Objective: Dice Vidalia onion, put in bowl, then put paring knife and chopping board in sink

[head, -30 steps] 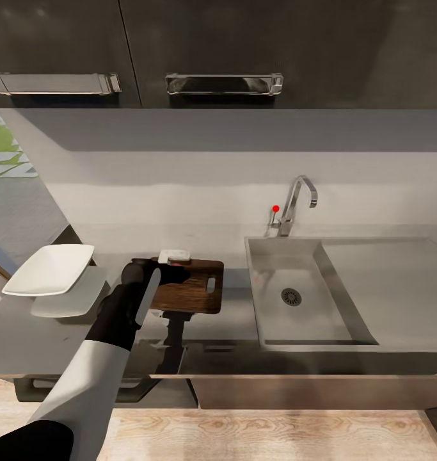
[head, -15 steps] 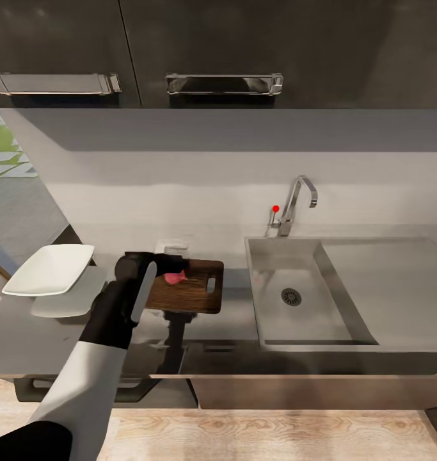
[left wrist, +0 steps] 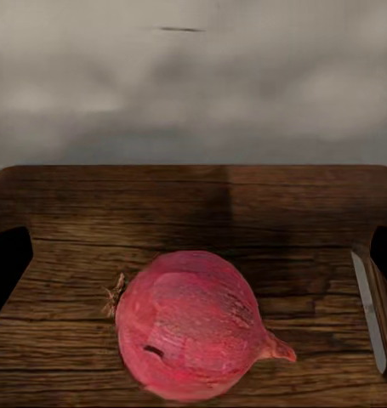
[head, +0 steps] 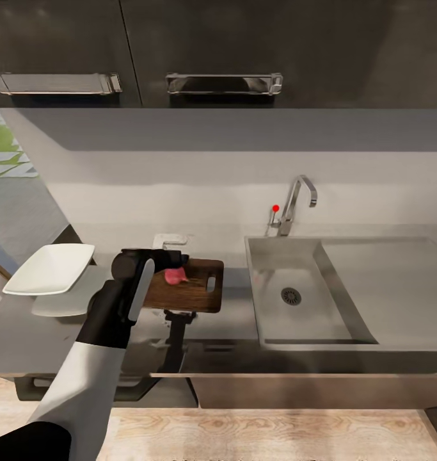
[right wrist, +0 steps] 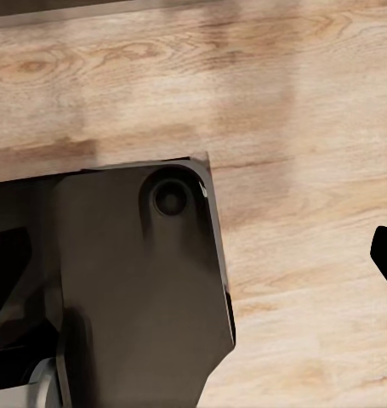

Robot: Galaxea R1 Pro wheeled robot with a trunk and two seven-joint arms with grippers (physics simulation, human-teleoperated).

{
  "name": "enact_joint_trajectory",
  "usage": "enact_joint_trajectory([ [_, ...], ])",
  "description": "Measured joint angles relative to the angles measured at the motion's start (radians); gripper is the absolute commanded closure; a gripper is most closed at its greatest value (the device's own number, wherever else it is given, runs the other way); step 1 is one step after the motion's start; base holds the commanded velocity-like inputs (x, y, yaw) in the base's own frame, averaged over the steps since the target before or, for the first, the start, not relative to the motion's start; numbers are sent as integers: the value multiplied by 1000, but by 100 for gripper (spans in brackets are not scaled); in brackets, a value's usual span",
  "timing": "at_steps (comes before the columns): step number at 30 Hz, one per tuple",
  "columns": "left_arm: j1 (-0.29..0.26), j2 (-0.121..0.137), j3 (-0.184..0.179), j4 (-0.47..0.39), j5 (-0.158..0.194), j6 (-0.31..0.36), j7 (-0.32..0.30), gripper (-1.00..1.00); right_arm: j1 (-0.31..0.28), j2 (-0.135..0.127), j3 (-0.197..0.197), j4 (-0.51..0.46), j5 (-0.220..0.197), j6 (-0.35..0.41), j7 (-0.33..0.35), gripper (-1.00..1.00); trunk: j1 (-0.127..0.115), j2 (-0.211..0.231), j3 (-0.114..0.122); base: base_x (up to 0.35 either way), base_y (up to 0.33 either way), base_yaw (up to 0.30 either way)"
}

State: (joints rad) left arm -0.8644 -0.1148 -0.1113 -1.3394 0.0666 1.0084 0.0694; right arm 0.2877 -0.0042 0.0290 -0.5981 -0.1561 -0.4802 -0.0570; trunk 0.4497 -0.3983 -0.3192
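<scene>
Up top, the head view shows the left claw [head: 173,259] hanging over the far left end of the chopping board [head: 196,296], which lies on the grey bench [head: 234,317] just left of the sink [head: 372,282]. A reddish onion [head: 176,276] sits on the board just below the claw. The white bowl [head: 50,269] stands on the bench well to the left, apart from the board. Behind the board a small pale shape shows; it is part of the left claw.

From the left wrist view, the onion [left wrist: 189,325] lies on the board [left wrist: 193,208] between the two dark fingertips [left wrist: 4,268], which stand wide apart and touch nothing.

The right wrist view shows wooden floor [right wrist: 312,110] and a dark robot part [right wrist: 133,289]; both dark fingertips peek in at the edges, so that claw is wide open.
</scene>
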Motion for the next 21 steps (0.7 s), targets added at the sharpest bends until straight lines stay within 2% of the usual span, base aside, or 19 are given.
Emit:
enact_joint_trajectory([
  [21,0,1,0,16,0,0,0,-100,0,0,0,0,0,0,0,-100,0,0,0,-312,0,0],
])
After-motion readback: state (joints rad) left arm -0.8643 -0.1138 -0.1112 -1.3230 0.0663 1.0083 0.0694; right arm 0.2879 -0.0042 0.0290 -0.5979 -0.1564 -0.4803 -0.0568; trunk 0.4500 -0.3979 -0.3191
